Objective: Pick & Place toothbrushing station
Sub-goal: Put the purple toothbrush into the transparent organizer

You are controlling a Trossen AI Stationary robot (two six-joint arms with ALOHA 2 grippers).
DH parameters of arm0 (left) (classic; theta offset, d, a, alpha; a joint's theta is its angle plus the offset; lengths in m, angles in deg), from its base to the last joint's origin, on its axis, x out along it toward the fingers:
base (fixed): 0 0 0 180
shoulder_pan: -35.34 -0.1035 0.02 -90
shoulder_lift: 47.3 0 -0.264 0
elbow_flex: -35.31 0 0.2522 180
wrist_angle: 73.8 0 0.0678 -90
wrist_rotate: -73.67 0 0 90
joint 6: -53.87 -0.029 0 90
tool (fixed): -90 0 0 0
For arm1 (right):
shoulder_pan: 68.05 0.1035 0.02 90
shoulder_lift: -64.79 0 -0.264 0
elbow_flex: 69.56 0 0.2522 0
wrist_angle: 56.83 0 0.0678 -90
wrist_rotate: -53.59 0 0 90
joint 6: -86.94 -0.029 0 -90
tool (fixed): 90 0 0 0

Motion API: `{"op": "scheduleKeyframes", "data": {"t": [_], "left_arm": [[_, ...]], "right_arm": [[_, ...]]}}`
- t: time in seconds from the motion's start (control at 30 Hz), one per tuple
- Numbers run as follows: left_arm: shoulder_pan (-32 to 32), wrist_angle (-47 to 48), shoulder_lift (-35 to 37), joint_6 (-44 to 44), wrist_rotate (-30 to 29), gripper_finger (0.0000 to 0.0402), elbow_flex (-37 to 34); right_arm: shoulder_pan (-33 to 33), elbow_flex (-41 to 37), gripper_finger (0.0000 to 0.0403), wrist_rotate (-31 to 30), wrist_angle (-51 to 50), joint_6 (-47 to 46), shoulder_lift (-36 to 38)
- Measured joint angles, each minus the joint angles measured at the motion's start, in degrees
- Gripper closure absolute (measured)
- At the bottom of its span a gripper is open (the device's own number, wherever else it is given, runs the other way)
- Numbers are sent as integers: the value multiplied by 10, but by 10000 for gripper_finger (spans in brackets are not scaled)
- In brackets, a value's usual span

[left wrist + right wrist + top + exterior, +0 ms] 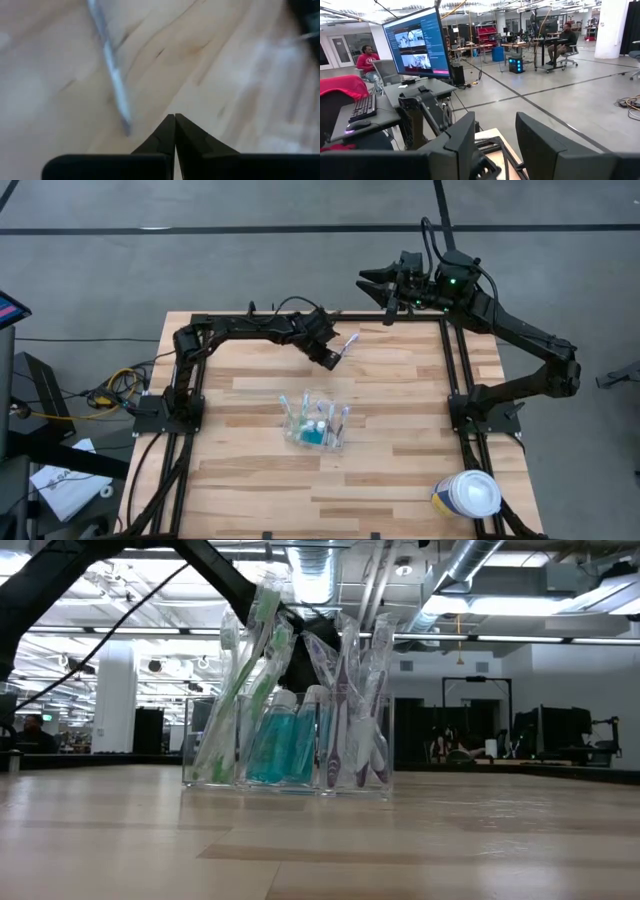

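Note:
The toothbrushing station [315, 422] is a clear plastic holder standing on its base mid-table. Wrapped toothbrushes and small teal bottles stand in the station [290, 740]. At the far side of the table, my left gripper [331, 358] slants down over the wood, shut. A pale toothbrush [348, 343] sticks out beside it toward the far right. In the left wrist view the blurred toothbrush [112, 75] runs alongside my left gripper [175, 118], not between its tips. My right gripper [378, 285] hangs open, raised past the far edge, right of its middle, with nothing between its fingers. My left gripper has its two fingertips [169, 125] closed against each other with nothing showing between them. The toothbrush's near end [127, 129] lies close beside one finger. Whether that finger touches it, I cannot tell.
A round tub with a white lid [468, 495] stands at the near right corner. A black frame [460, 370] borders the wooden table's left, right and far sides. Bare wood lies all around the station.

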Motion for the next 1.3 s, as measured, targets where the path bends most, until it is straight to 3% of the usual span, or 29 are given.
{"op": "scheduleKeyframes", "data": {"t": [0.27,0.5,0.77,0.87,1.13,1.3], "left_arm": [[-7,-8,71,-5,-23,401,1],[8,53,68,-21,10,394,1],[25,57,55,-33,-22,385,-1],[20,51,50,-18,-25,355,-1],[26,28,20,21,-25,223,0],[39,14,-24,33,-25,216,0]], "right_arm": [[0,0,269,0,26,0,0],[0,0,269,-1,24,0,0],[0,0,269,-1,22,0,0],[0,0,269,-1,21,0,0],[1,0,269,13,21,0,0],[5,0,269,14,19,0,0]]}}
